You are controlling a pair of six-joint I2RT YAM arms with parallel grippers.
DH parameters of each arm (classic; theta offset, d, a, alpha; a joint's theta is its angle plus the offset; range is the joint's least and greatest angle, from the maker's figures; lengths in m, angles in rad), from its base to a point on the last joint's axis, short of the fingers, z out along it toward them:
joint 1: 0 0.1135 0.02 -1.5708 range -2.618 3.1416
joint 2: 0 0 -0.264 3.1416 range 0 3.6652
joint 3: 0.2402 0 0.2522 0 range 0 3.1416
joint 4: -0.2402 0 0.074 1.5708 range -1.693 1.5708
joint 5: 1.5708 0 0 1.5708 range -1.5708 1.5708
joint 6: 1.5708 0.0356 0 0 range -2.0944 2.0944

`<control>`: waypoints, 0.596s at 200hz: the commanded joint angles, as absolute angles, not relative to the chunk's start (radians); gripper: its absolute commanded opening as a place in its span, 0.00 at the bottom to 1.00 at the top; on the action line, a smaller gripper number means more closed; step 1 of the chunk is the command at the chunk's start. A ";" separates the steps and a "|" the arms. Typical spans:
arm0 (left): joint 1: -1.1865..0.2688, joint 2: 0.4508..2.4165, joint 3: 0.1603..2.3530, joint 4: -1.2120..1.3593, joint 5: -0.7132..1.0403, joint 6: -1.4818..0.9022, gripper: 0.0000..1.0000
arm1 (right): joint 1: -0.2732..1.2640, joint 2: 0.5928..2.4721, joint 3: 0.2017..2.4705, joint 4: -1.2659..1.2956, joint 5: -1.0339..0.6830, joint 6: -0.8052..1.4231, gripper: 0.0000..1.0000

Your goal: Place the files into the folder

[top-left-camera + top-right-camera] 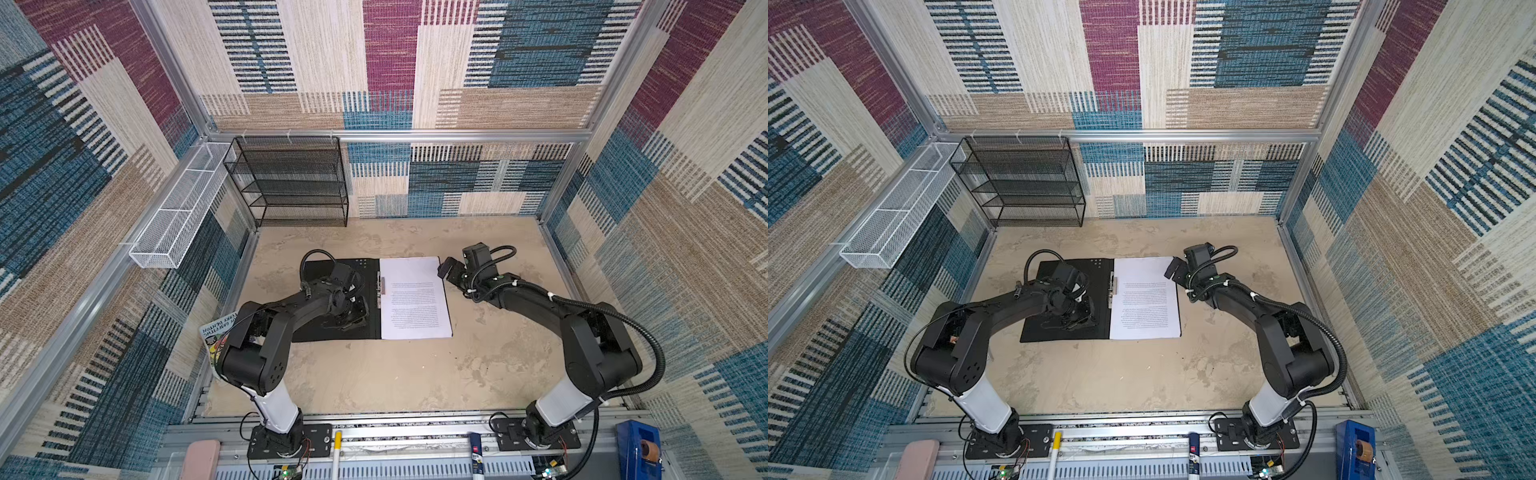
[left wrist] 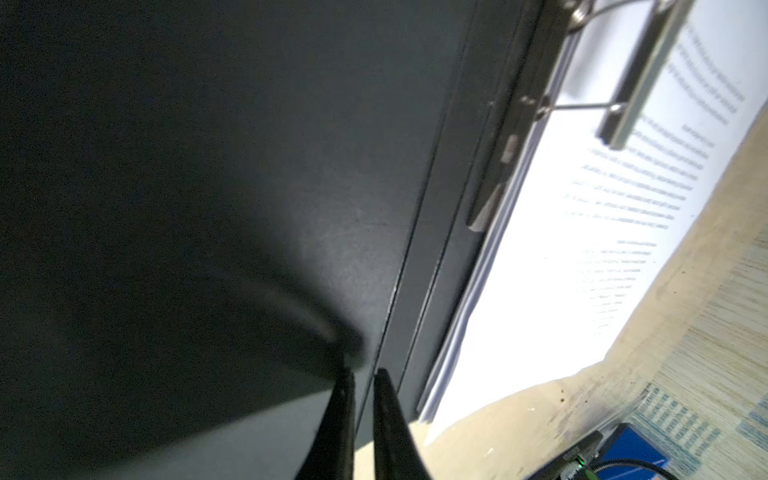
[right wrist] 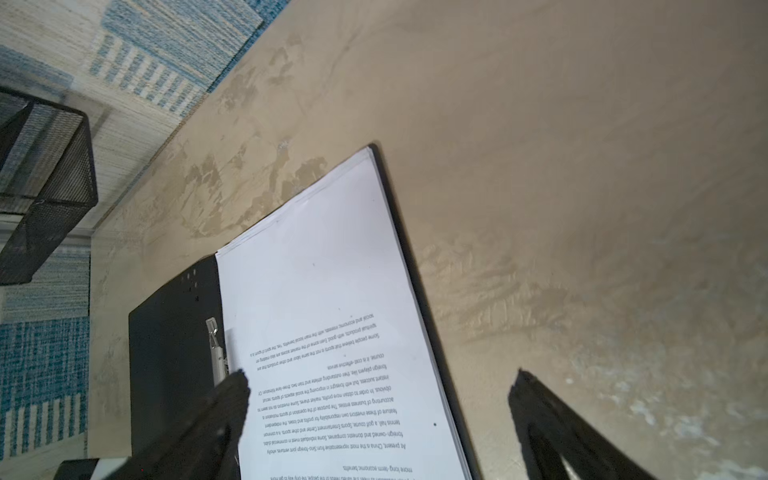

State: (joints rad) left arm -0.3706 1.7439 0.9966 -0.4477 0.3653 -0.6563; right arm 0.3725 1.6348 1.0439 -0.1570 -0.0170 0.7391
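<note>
On open folder (image 1: 365, 268), files (image 1: 415, 299) are laid on R half; L gripper (image 2: 361, 374) seen nearly closed over L half; R gripper (image 3: 379, 374) spread wide above files.

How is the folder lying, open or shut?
Open. The folder lies spread flat, black inside up, with the files stacked on one half beside the metal clip.

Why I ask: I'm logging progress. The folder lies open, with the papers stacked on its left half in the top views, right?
Not quite. The folder lies open, but the papers are stacked on its right half, as both top views show.
</note>
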 commanded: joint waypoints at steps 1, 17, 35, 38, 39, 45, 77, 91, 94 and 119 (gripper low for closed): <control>-0.401 1.778 0.990 -0.408 0.345 -0.688 0.11 | 0.370 1.653 1.110 -0.149 -0.128 0.552 1.00; -0.437 1.809 0.995 -0.384 0.345 -0.714 0.11 | 0.370 1.704 1.179 -0.139 -0.235 0.485 1.00; -0.485 1.839 1.010 -0.364 0.344 -0.738 0.11 | 0.373 1.779 1.263 -0.123 -0.355 0.437 1.00; -0.493 1.846 1.014 -0.362 0.342 -0.743 0.11 | 0.374 1.797 1.282 -0.123 -0.372 0.428 1.00; -0.496 1.848 1.015 -0.362 0.342 -0.744 0.10 | 0.374 1.797 1.282 -0.123 -0.372 0.428 1.00; -0.509 1.859 1.022 -0.360 0.342 -0.750 0.10 | 0.378 1.828 1.318 -0.128 -0.395 0.414 1.00; -0.546 1.869 1.038 -0.354 0.356 -0.771 0.10 | 0.393 1.936 1.447 -0.129 -0.477 0.360 1.00; -0.536 1.819 1.017 -0.350 0.370 -0.783 0.10 | 0.404 1.995 1.519 -0.150 -0.527 0.313 0.97; -0.532 1.806 1.015 -0.350 0.374 -0.784 0.10 | 0.406 2.009 1.535 -0.154 -0.539 0.302 0.97; -0.495 1.700 1.044 -0.425 0.382 -0.754 0.21 | 0.413 2.128 1.697 -0.229 -0.577 0.236 0.92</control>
